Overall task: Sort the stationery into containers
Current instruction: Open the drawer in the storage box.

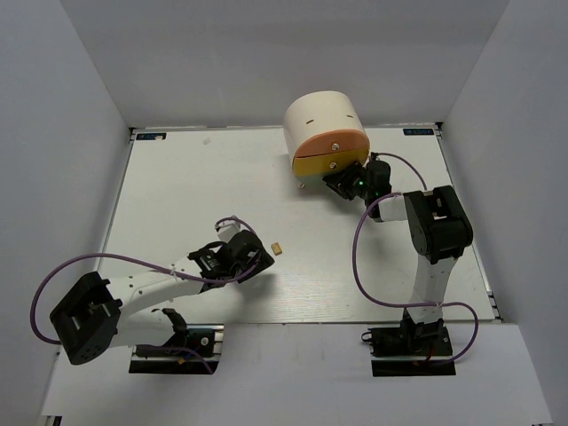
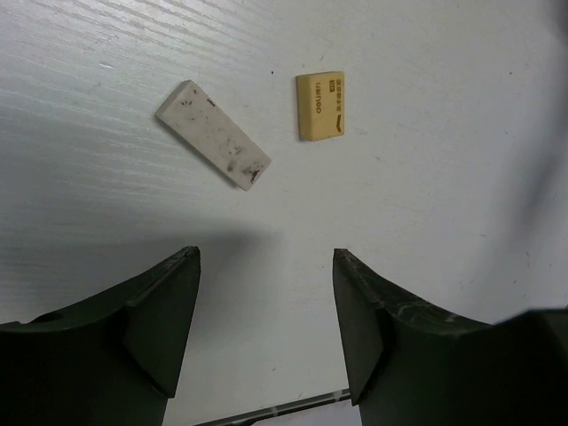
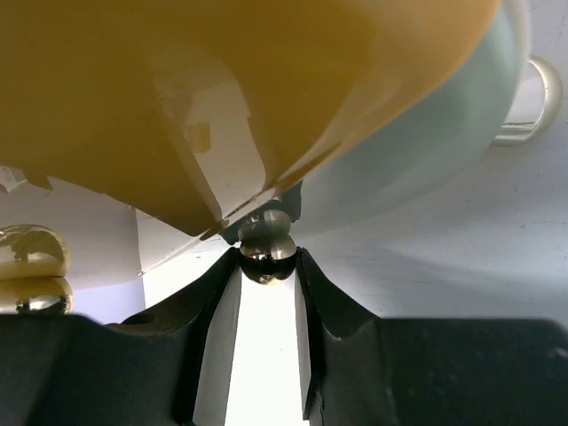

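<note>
From above, the left gripper (image 1: 241,259) hangs over the middle of the desk (image 1: 177,186), a little toward the near edge. The tan eraser (image 1: 278,249) lies just beside it on the side of the right edge, so this arm is far nearer. The right gripper (image 1: 349,184) is up by the far edge at the cream desk unit (image 1: 319,114).

At the left wrist, the jaws stand apart and empty. The grey eraser (image 2: 213,135) lies ahead, its long axis slanting across the gap, and the tan one is beyond it to the right.

At the right wrist, the fingers pinch the knob (image 3: 266,251) of the pale green drawer (image 3: 177,80).
</note>
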Controlling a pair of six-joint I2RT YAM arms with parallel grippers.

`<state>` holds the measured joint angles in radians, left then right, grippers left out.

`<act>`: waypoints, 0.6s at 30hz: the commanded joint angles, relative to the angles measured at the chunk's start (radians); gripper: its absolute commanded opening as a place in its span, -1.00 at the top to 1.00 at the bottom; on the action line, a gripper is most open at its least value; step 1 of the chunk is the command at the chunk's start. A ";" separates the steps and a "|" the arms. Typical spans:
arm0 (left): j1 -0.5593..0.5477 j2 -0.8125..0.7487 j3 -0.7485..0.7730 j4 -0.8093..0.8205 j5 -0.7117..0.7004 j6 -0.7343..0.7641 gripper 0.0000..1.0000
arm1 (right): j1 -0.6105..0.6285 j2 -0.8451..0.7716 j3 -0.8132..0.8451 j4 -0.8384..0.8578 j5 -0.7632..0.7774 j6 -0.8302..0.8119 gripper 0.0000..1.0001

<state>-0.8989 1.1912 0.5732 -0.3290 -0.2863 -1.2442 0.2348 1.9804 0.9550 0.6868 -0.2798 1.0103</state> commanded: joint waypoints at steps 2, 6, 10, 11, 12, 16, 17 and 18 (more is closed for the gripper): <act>-0.005 -0.005 0.033 0.016 0.003 0.014 -0.43 | -0.012 0.005 0.011 0.045 0.016 -0.027 0.64; -0.005 -0.005 0.033 0.016 0.012 0.014 -0.43 | -0.012 -0.021 -0.037 0.056 -0.002 -0.029 0.70; -0.005 0.004 0.033 0.025 0.012 0.023 -0.43 | -0.012 -0.061 -0.111 0.069 -0.024 -0.032 0.73; -0.005 0.004 0.033 0.025 0.012 0.023 -0.43 | -0.011 -0.074 -0.120 0.074 -0.027 -0.033 0.73; -0.005 0.004 0.033 0.025 0.012 0.023 -0.43 | -0.011 -0.095 -0.160 0.077 -0.032 -0.038 0.73; -0.005 0.004 0.033 0.034 0.012 0.023 -0.43 | -0.008 -0.155 -0.235 0.088 -0.056 -0.029 0.75; -0.005 0.004 0.033 0.044 0.012 0.023 -0.43 | -0.009 -0.169 -0.243 0.088 -0.059 -0.024 0.75; -0.005 0.004 0.033 0.044 0.012 0.023 -0.43 | -0.005 -0.182 -0.254 0.088 -0.056 -0.019 0.75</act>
<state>-0.8989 1.2030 0.5735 -0.3069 -0.2756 -1.2301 0.2287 1.8484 0.7364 0.7734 -0.3180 1.0031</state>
